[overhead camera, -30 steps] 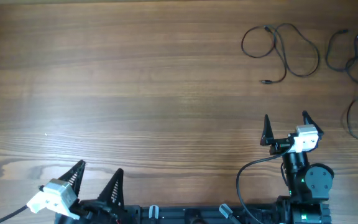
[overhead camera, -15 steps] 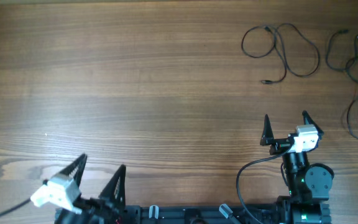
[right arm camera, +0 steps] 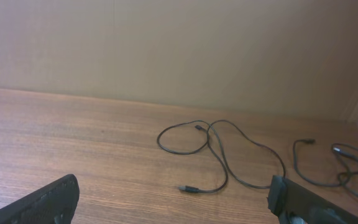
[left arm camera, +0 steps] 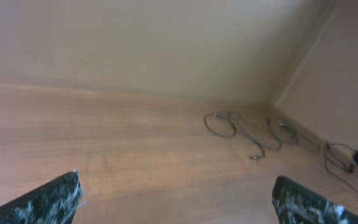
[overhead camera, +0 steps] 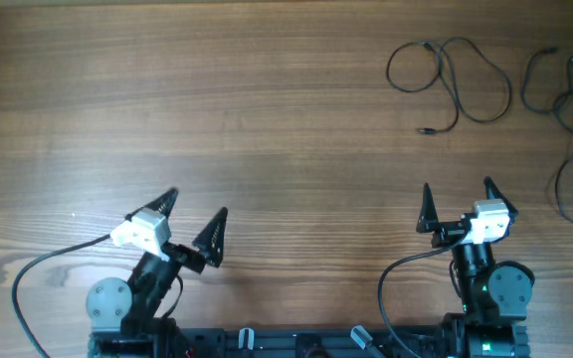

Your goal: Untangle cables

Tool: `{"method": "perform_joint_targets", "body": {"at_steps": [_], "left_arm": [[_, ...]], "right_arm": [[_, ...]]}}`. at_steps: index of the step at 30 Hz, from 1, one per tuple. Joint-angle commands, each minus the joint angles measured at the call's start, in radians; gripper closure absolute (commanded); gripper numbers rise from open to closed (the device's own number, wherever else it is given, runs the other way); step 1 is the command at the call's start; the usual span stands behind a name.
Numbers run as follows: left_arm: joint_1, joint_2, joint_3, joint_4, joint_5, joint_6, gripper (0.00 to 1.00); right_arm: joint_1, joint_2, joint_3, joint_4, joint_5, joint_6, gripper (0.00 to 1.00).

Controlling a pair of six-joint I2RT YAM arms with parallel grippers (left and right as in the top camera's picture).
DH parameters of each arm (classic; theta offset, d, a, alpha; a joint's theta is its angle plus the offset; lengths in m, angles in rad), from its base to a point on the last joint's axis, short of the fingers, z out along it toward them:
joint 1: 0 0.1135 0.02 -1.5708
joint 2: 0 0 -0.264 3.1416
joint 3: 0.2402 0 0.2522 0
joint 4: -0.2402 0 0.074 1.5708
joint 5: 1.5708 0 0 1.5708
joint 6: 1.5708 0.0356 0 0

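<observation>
The cables lie at the table's far right. One thin black cable (overhead camera: 441,60) forms loose loops, its plug end (overhead camera: 427,130) pointing left. A second bunch of cable (overhead camera: 568,97) lies at the right edge. My right gripper (overhead camera: 457,185) stands open below them, well short of the plug. From the right wrist the looped cable (right arm camera: 225,173) and its plug (right arm camera: 188,188) lie ahead of the open gripper (right arm camera: 173,198). My left gripper (overhead camera: 198,201) is open at the lower left, far from the cables. Its wrist view is blurred, showing the cable (left arm camera: 232,118) in the distance.
The bare wooden table (overhead camera: 217,99) stretches across the left and middle. A beige wall (right arm camera: 166,43) rises behind the table's far edge. The arm bases with their own thick black wires (overhead camera: 396,273) sit along the near edge.
My left arm has come down and forward over the table, its gripper still open. The right arm and the cables have not moved.
</observation>
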Motion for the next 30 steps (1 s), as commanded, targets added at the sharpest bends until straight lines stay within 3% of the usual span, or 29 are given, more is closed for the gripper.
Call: {"method": "perform_joint_targets", "body": {"at_steps": [1, 11, 22, 25, 28, 30], "left_arm": [[-0.005, -0.006, -0.074, 0.117, -0.029, 0.114, 0.00], [-0.005, -0.006, -0.156, 0.140, -0.030, 0.427, 0.00], [-0.004, -0.006, -0.156, 0.127, -0.031, 0.418, 0.00], [-0.004, -0.006, -0.156, 0.127, -0.074, 0.332, 0.00], [-0.003, -0.006, -0.156, 0.112, -0.292, 0.012, 0.00], [-0.003, -0.006, -0.156, 0.108, -0.325, -0.004, 0.00]], "right_arm": [[-0.005, -0.014, -0.001, 0.003, 0.003, -0.014, 0.00], [-0.005, -0.014, -0.001, 0.003, 0.003, -0.014, 0.00], [-0.005, -0.014, -0.001, 0.003, 0.003, -0.014, 0.00], [-0.005, -0.014, -0.001, 0.003, 0.003, -0.014, 0.00], [-0.005, -0.014, -0.001, 0.003, 0.003, -0.014, 0.00], [-0.005, -0.014, -0.001, 0.003, 0.003, -0.014, 0.00]]}}
